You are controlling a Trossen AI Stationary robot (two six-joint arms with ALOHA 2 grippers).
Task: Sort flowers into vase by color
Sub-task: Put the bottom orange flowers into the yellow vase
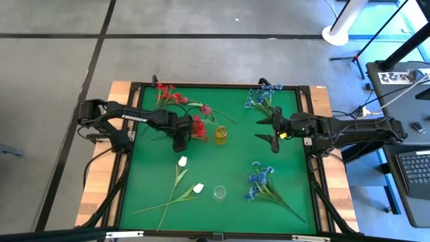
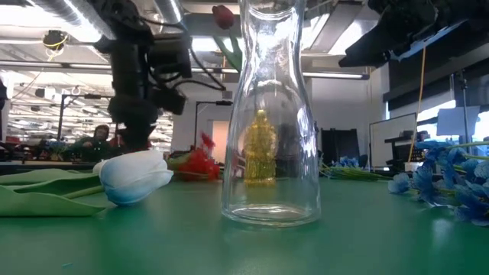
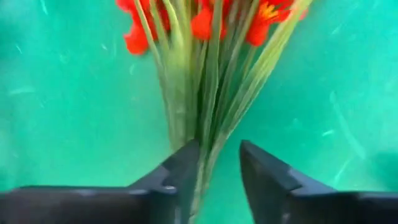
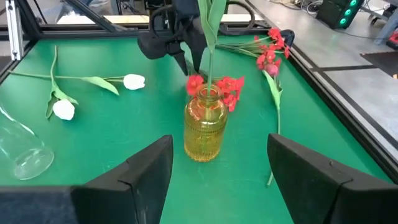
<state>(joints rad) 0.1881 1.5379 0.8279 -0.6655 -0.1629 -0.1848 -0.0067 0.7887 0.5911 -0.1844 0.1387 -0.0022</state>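
Two fingers of my left gripper are nearly closed on the red spray, stems running lengthwise away from the wrist, blooms far end. High view puts it just left of the yellow vase; the right wrist shows a stem standing in the vase. Right gripper is part open, empty, right of the vase.
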